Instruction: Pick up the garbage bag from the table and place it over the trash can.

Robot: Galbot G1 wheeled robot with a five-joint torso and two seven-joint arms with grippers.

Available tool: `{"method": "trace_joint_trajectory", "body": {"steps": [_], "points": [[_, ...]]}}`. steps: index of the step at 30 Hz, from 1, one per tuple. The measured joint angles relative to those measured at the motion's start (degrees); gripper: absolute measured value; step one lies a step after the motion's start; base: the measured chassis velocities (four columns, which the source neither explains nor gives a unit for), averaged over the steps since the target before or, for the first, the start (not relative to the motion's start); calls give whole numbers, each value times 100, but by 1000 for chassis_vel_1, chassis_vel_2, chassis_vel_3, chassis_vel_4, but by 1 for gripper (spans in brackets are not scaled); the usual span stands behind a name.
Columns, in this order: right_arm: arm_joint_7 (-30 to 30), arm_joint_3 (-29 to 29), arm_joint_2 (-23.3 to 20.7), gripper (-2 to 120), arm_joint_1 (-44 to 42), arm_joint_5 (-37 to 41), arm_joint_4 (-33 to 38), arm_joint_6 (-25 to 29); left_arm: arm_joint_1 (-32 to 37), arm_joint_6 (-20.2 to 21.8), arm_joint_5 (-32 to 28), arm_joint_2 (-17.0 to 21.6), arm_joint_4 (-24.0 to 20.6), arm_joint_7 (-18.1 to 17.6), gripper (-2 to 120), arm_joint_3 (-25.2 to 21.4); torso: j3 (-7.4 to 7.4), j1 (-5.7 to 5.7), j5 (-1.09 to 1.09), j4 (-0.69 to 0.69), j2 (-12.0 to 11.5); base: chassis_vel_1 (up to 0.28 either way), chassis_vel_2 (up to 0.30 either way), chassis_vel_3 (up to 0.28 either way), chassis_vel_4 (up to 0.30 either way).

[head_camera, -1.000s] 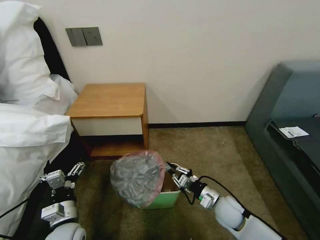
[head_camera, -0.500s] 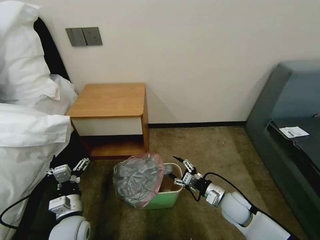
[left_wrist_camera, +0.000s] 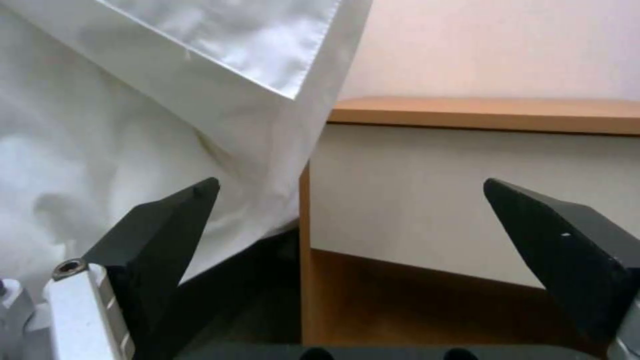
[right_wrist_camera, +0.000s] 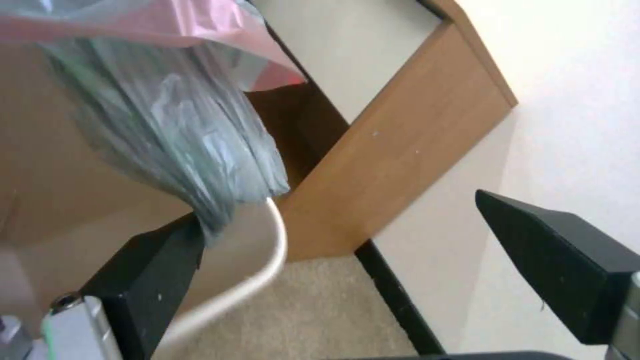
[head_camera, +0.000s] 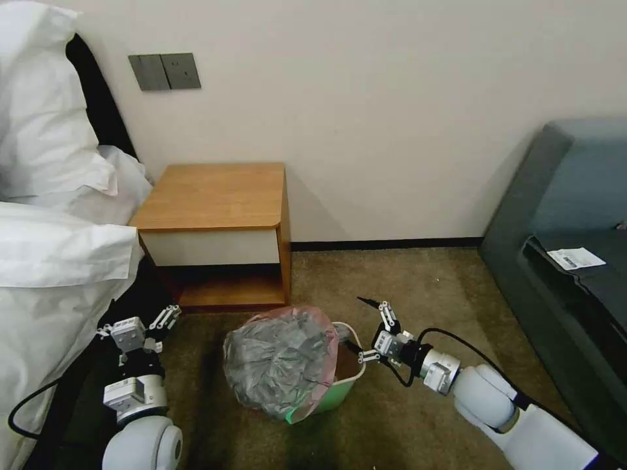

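So the garbage bag [head_camera: 282, 359] is draped over the trash can [head_camera: 336, 389] on the carpet, below the counter's [head_camera: 215, 196] front edge. Right gripper [head_camera: 366, 329] alongside the can's rim, jaws spread; left gripper [head_camera: 138, 324] by the bedding [head_camera: 52, 261], also spread wide.

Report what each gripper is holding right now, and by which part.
Nothing is held. The right gripper is open beside the trash can, with the garbage bag draped over the can. The left gripper is open near the table.

The garbage bag [head_camera: 281, 365] drapes over the trash can [head_camera: 336, 390], which sits before the table [head_camera: 215, 196]; my right gripper [head_camera: 366, 329] is beside the can.
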Motion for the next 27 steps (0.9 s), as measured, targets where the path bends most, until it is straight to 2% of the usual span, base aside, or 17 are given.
{"method": "trace_joint_trajectory", "body": {"steps": [9, 18, 25, 27], "points": [[297, 56, 184, 100, -59, 51, 52, -30, 7, 24, 28, 19, -4, 0, 99, 27, 0, 0, 0, 0, 0, 0, 0, 0, 0], [235, 330, 12, 100, -347, -112, 309, -24, -1, 34, 28, 63, 1, 0, 99, 22, 0, 0, 0, 0, 0, 0, 0, 0, 0], [185, 190, -235, 100, -396, 476, 600, -479, -18, 35, 58, 45, 26, 0, 99, 76, 0, 0, 1, 0, 0, 0, 0, 0, 0], [48, 26, -357, 100, -253, 985, 705, -846, -19, 35, 109, 28, 42, 0, 99, 156, 0, 0, 1, 0, 0, 0, 0, 0, 0]]}}
